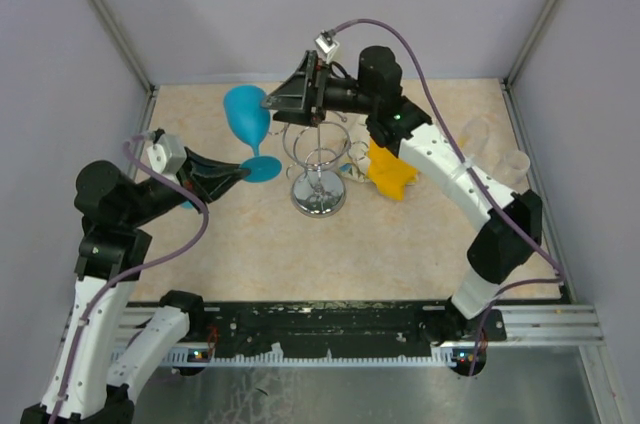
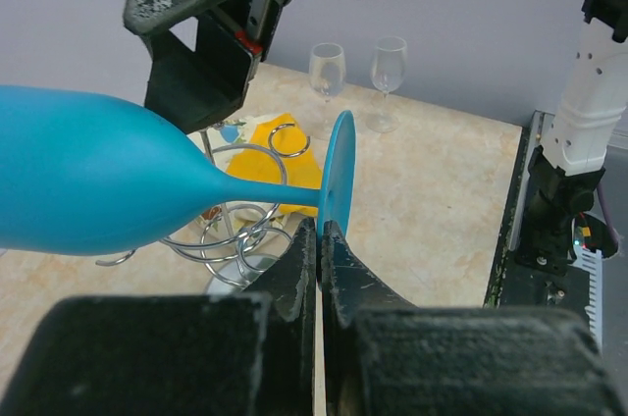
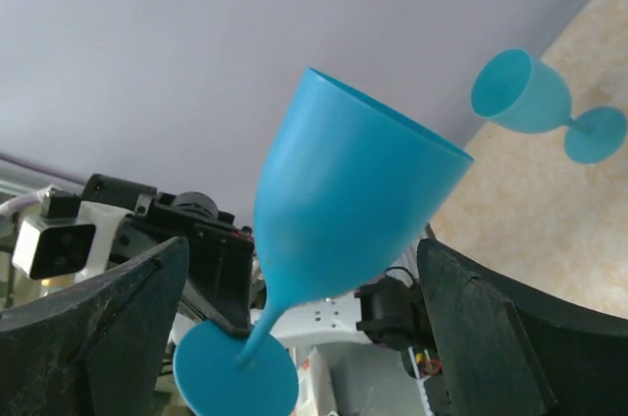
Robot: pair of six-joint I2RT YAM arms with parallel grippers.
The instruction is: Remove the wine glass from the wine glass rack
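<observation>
A blue wine glass (image 1: 246, 116) hangs tilted in the air just left of the chrome wine glass rack (image 1: 318, 159), bowl toward the back. My left gripper (image 1: 240, 173) is shut on the rim of its round foot (image 2: 339, 179), fingertips pinching the disc edge (image 2: 322, 232); the bowl (image 2: 88, 181) fills the left of that view, with the rack's wire loops (image 2: 231, 234) behind. My right gripper (image 1: 275, 99) is open and empty above the rack's top. In its own view (image 3: 302, 244) the glass (image 3: 343, 200) shows between its spread fingers, beyond the tips.
A second blue glass (image 3: 530, 97) is on the table at the far left. Two clear wine glasses (image 2: 327, 68) (image 2: 389, 63) and a yellow object (image 1: 390, 172) are right of the rack. Walls enclose the table on three sides.
</observation>
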